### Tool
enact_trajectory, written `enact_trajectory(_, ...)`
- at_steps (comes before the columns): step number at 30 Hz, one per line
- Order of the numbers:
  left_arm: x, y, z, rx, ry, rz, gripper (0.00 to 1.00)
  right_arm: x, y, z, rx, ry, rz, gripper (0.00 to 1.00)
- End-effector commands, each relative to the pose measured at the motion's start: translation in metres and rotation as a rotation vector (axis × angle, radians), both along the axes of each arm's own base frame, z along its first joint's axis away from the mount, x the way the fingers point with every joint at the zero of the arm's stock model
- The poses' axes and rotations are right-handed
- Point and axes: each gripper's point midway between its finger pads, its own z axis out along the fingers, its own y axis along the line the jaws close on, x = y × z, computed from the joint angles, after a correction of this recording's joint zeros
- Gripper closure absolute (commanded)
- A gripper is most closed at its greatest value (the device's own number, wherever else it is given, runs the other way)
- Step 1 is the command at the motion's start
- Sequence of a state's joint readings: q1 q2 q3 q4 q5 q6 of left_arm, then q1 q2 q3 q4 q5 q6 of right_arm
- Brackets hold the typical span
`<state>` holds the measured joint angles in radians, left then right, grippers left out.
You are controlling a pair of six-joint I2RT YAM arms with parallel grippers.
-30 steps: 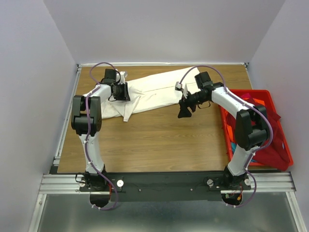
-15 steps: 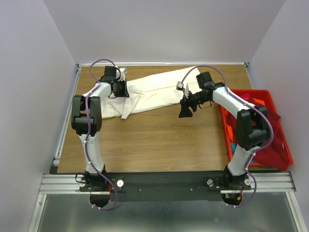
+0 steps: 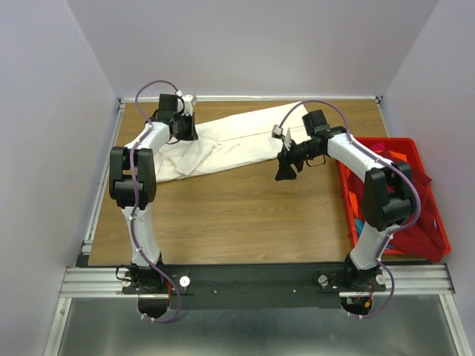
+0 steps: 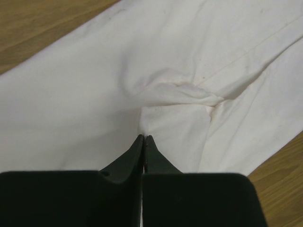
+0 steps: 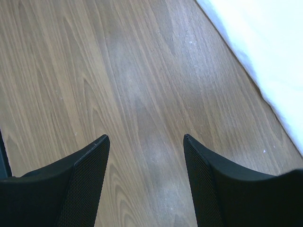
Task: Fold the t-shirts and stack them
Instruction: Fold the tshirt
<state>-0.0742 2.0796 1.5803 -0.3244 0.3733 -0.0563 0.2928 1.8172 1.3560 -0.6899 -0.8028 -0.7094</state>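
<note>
Top external view: one desk (image 3: pixel 245 215) carries one cream-white pair of trousers (image 3: pixel 237 137) spread across its far half and one red crate (image 3: pixel 439 215) at its right edge, with a dark red t-shirt (image 3: pixel 414 231) heaped inside. The left claw (image 4: pixel 143 138) is pinched on the white cloth near its left end. The right claw (image 5: pixel 147 142) hangs spread wide, holding nothing, above bare wood just beside the trousers' right end.
</note>
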Motion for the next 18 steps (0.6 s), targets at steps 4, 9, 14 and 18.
enact_trajectory(4,0.034,-0.002,0.056,0.085,-0.221,-0.045,0.95,-0.003,0.0,0.009,0.031,-0.022,0.018,0.29)
enact_trajectory(9,0.049,-0.008,0.062,0.148,-0.273,-0.074,0.95,-0.003,-0.001,0.009,0.03,-0.022,0.016,0.29)
enact_trajectory(14,0.06,-0.011,0.061,0.25,-0.325,-0.102,0.95,-0.003,-0.002,0.006,0.029,-0.014,0.014,0.29)
enact_trajectory(18,0.065,-0.017,0.054,0.304,-0.345,-0.131,0.95,-0.003,-0.002,0.003,0.027,-0.008,0.015,0.29)
